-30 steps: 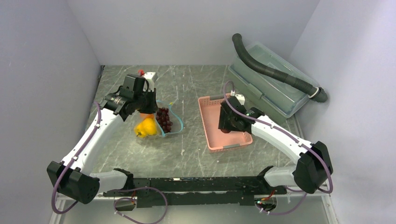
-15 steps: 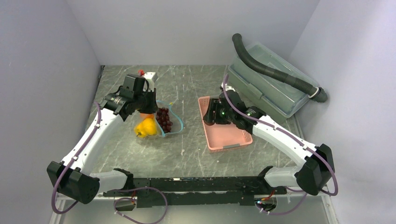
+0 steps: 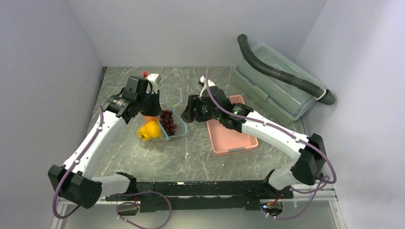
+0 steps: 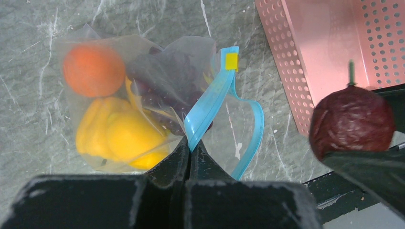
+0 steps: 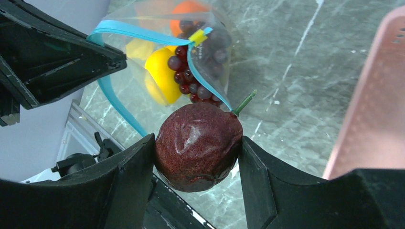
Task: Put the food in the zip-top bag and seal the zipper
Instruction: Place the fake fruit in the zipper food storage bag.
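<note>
The left claw (image 4: 190, 147) clamps the zipper strip (image 4: 210, 102); the right claw (image 3: 191, 110) grips the reddish-brown fruit (image 5: 198, 143); centre the fruit over the open mouth of the zip-top bag (image 4: 143, 47), mid-frame in the left wrist view, before releasing.

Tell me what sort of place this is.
Probably a robot lab test cell: plain walls box in a marble-look table, a left arm and right arm sit at its edge, toy pepper in a bag.

The zipper (image 4: 210, 98) stood open as a narrow loop between the left gripper (image 4: 190, 151), pinching its near strip, and the pink basket (image 4: 291, 71), beside which the right gripper (image 5: 198, 149) held a reddish-brown fruit (image 5: 191, 136), while grapes (image 5: 191, 78), yellow bell pepper (image 4: 119, 138) and orange (image 4: 93, 70) crowded the zip-top bag (image 4: 90, 37).
</note>
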Controlling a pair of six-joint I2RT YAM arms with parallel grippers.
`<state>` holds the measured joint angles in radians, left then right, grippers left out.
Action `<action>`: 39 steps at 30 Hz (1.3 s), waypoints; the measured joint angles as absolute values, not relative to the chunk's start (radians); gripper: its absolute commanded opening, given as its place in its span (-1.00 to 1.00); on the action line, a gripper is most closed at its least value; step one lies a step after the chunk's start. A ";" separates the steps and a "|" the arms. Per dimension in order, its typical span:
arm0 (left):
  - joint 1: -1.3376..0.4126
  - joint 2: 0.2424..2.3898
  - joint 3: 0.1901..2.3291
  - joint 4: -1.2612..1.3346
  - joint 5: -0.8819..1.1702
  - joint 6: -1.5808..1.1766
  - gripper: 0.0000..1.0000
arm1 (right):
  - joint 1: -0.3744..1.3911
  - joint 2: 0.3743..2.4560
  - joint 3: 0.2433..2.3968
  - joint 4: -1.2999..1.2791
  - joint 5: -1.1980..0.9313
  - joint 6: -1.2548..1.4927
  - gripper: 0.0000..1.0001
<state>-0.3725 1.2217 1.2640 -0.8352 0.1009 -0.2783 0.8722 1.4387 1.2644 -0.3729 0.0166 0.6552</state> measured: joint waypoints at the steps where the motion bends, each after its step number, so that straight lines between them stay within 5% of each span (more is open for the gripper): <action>1: -0.373 1.222 1.264 -0.835 0.101 -0.278 -1.00 | 0.880 1.456 1.277 -0.370 0.016 0.656 -0.17; 39: -0.373 1.222 1.264 -0.835 0.108 -0.278 -1.00 | 0.948 1.833 1.527 -0.308 -0.087 0.822 -0.15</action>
<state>-0.3725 1.2217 1.2640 -0.8352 0.1081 -0.2783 0.9478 1.8332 1.5272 -0.3080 -0.0868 0.8219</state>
